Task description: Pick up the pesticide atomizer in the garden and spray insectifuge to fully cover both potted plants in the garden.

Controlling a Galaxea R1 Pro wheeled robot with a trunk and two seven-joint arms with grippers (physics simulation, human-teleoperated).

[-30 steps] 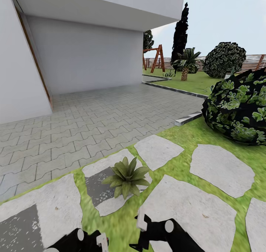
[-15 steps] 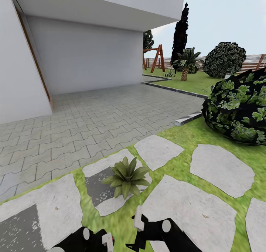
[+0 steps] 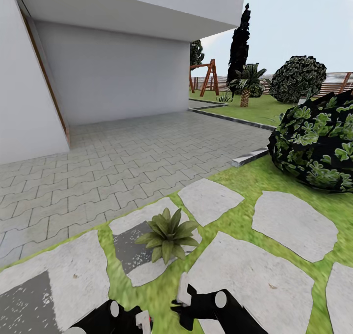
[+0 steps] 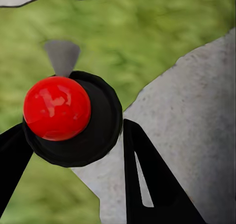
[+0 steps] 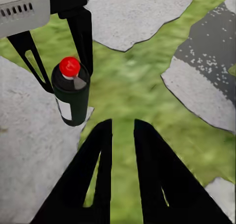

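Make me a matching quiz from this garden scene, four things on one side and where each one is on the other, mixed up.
Things:
1. pesticide atomizer
2. potted plant
3. round shrub
4. swing frame

Places:
A. on the lawn, at the right of the head view
B. between the fingers of the left gripper
C. on a stepping stone
D. far off, near the fence

Pairs: 1-B, 2-C, 3-A, 4-D
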